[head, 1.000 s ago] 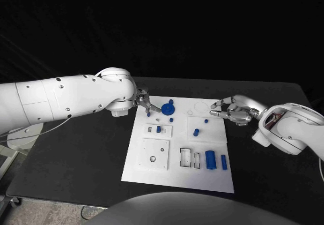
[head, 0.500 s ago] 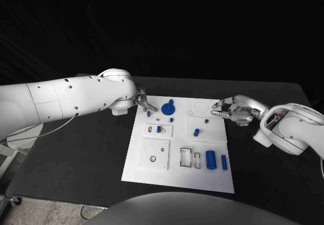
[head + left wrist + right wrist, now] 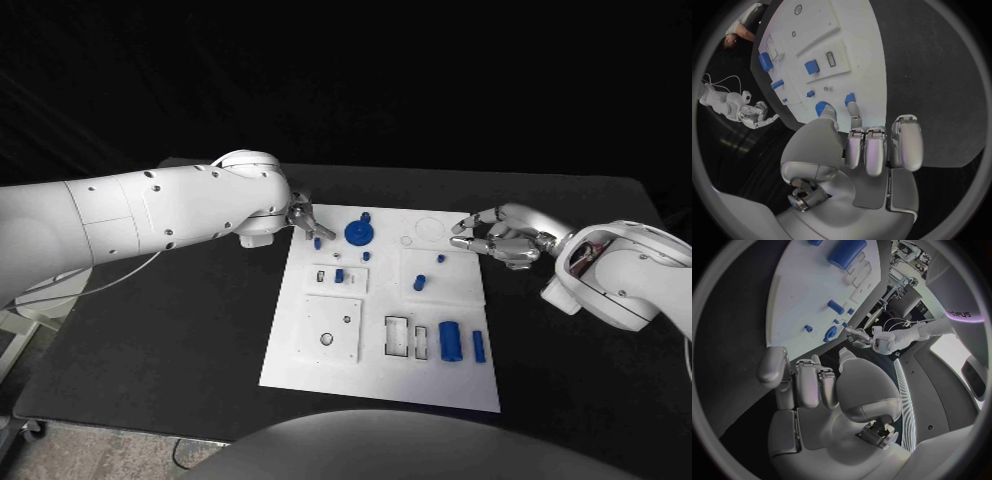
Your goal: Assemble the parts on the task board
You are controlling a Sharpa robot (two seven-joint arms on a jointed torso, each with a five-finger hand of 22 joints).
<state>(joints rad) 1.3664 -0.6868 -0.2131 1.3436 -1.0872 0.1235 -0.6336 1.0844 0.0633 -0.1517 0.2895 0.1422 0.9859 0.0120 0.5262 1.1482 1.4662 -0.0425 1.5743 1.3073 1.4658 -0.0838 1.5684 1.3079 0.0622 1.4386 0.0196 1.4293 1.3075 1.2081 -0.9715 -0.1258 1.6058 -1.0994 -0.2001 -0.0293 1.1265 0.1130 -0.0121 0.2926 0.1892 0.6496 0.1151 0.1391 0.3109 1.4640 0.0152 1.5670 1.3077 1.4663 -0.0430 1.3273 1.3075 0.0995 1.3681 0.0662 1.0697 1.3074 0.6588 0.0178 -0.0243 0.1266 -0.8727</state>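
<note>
Comparing this moment with the pictures of a second ago, little has altered on the white rectangular task board (image 3: 389,300): the left arm has swung slightly, its upper casing sitting lower and nearer the desk (image 3: 173,330), while the silver left hand (image 3: 306,222) stays at the board's far left corner. No blue part appears to have shifted, so the assembly seems no further along; the hand looks to be settling over its target rather than carrying anything.

That left hand has its fingers curled forward, and whether they close on anything I cannot tell. A small blue peg (image 3: 317,242) lies just below its fingertips, and the round blue gear-like disc with a knob (image 3: 359,234) sits just beside them, toward the board's middle. In the left wrist view, two small blue pieces (image 3: 822,107) lie right at the fingertips.

The silver right hand (image 3: 495,237) hovers at the board's far right edge, fingers loosely curled and apart, holding nothing visible. The nearest blue short cylinder (image 3: 420,283) stands on the board, apart from it.
</note>
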